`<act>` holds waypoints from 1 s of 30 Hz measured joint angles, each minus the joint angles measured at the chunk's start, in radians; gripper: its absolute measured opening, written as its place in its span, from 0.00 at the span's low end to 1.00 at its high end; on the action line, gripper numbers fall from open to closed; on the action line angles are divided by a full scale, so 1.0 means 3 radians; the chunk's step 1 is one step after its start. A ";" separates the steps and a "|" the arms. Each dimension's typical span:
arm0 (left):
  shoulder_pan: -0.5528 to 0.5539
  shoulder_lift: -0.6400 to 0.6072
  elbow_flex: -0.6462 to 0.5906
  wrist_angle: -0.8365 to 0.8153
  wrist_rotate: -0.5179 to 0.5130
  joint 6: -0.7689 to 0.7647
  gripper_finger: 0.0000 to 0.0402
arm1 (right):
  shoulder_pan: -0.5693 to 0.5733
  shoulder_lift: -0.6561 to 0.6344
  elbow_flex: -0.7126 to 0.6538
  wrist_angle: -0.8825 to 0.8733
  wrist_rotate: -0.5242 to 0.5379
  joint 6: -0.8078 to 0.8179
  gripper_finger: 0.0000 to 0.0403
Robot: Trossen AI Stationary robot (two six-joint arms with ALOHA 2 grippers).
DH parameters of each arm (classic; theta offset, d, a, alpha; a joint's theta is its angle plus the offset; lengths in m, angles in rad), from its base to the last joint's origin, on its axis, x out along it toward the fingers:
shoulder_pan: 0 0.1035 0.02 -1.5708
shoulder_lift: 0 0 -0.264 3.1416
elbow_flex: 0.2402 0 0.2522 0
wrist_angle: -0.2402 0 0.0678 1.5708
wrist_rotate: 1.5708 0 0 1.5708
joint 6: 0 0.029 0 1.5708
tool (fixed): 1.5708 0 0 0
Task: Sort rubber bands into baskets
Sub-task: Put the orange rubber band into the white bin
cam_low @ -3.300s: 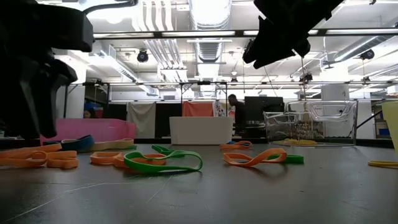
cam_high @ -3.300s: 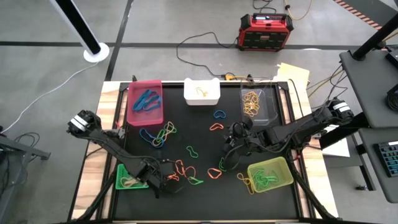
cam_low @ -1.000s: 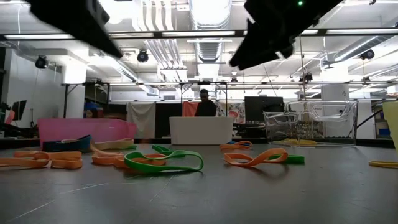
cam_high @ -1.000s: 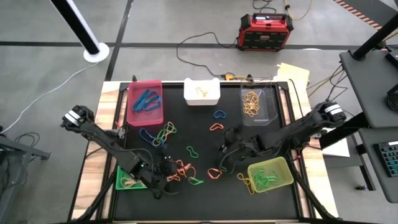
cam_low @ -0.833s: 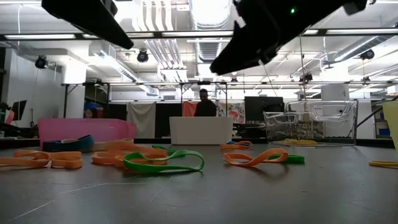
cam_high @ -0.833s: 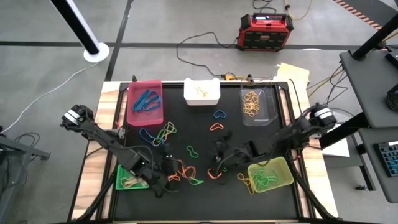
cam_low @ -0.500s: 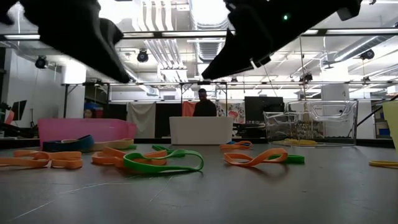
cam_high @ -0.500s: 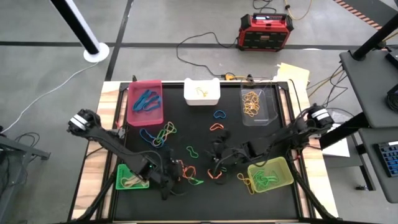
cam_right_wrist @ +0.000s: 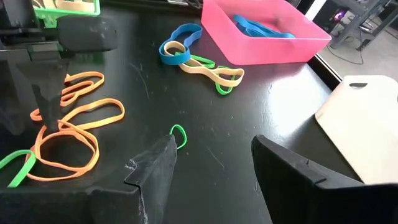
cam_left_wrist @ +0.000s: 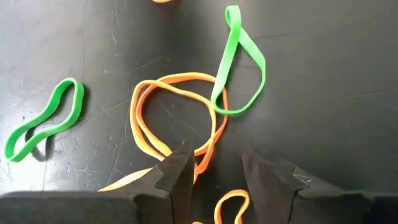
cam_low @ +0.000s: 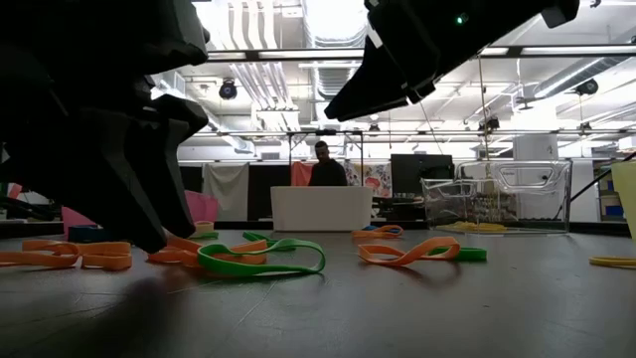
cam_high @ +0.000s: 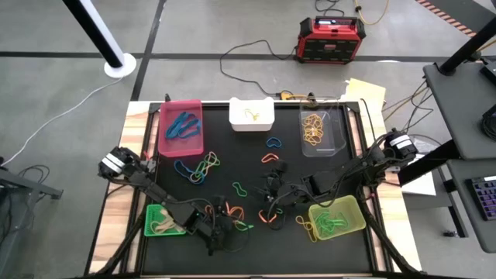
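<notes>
Left gripper (cam_left_wrist: 214, 168) dropped low and spread its fingers over the thin orange rubber band (cam_left_wrist: 177, 115) on the black mat, nothing grabbed yet, while right gripper (cam_right_wrist: 211, 165) hung open nearby.

Rubber bands (cam_high: 232, 203) between baskets (cam_high: 180, 128)

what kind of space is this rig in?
Looks like an open lab or industrial workshop: exposed ceiling ducts, bare concrete floor with a red-and-black box and cables, and a person at workstations beyond the table.
</notes>
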 joint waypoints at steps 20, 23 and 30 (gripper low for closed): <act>0.0106 -0.0100 -0.0023 -0.0079 -0.0008 0.0088 0.00 | 0.0000 -0.0004 -0.0001 -0.0021 -0.0003 0.0003 0.51; 0.0108 -0.0236 -0.0023 -0.0089 -0.0287 0.0124 0.00 | 0.0000 -0.0004 -0.0001 -0.0021 -0.0004 0.0004 0.51; 0.0243 -0.0595 -0.0023 -0.0061 -0.0759 0.0203 0.00 | 0.0000 -0.0005 -0.0003 0.0122 -0.0311 -0.0105 0.51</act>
